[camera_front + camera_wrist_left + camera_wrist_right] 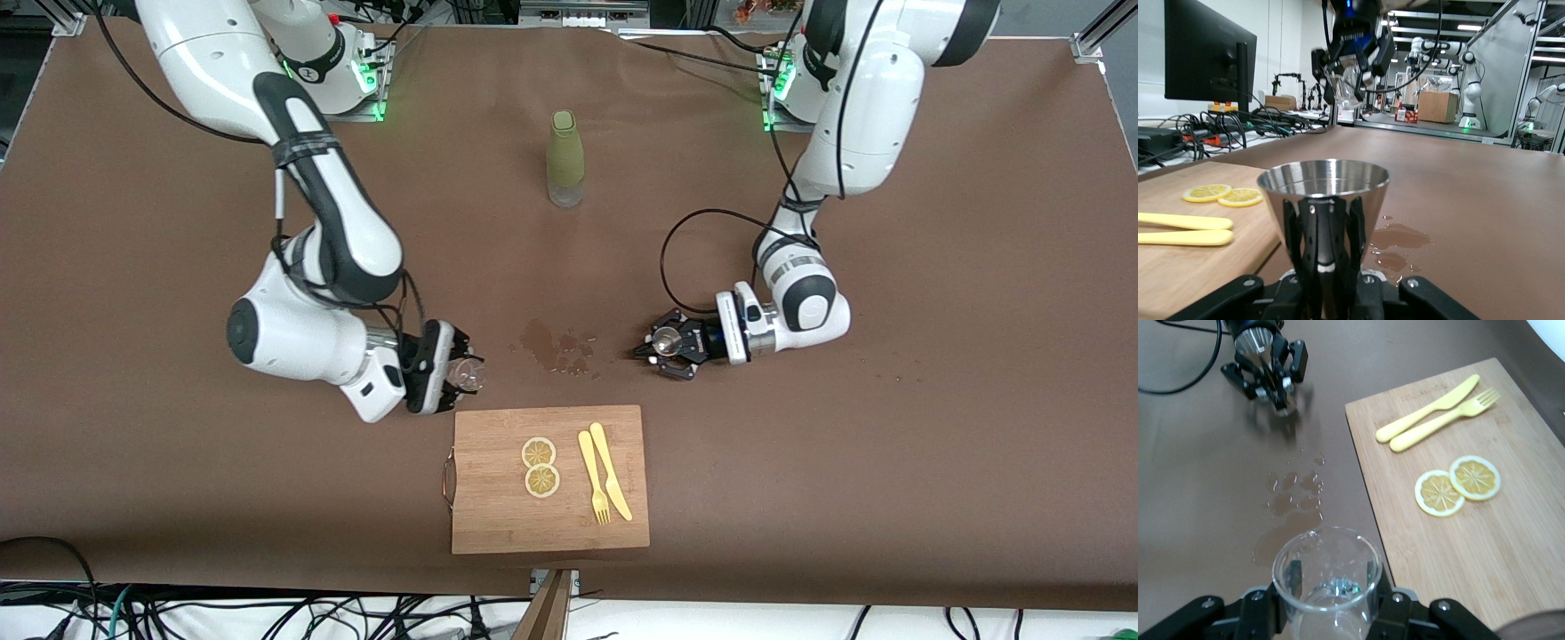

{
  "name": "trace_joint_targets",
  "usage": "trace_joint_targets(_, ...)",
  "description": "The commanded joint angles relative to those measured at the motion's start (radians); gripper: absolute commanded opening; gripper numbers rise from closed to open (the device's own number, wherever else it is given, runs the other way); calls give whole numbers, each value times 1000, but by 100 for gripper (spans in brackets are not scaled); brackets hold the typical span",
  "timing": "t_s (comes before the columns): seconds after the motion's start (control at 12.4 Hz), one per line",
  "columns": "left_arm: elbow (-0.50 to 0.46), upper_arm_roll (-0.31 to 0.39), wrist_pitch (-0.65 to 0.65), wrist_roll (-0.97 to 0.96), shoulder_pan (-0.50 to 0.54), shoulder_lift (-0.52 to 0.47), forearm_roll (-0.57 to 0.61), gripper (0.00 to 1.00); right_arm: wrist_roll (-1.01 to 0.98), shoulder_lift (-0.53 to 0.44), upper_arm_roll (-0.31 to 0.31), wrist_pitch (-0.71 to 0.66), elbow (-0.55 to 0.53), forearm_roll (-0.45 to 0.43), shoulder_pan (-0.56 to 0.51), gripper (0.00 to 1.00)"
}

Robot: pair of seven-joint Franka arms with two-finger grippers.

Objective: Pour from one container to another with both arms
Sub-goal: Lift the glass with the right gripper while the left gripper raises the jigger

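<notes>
My left gripper [662, 345] is shut on the small shiny steel jigger [665, 339], held upright low over the brown table. In the left wrist view the jigger [1323, 190] rises mouth up between the black fingers [1293, 230]. My right gripper [462, 373] is shut on the tiny clear glass cup [468, 374], just off the cutting board's corner at the right arm's end. In the right wrist view the cup [1327, 577] stands mouth up with a little liquid at its bottom. The two containers are apart, with a wet patch [556, 347] on the table between them.
A bamboo cutting board [498, 516] lies nearer the front camera, carrying two lemon slices [540, 467] and a yellow plastic fork and knife [605, 484]. A tall olive-green bottle [564, 160] stands farther back, midway between the arms' bases.
</notes>
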Motion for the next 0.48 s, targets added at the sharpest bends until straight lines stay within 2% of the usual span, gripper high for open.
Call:
trace_joint_targets(0.0, -48, 63, 62, 1, -99, -41, -77, 0, 75, -25, -3, 6, -2, -63, 39, 13)
trace_joint_targets(0.4, -48, 69, 193, -41, -178, -62, -153, 0, 199, -37, 10, 46, 0, -160, 120, 13)
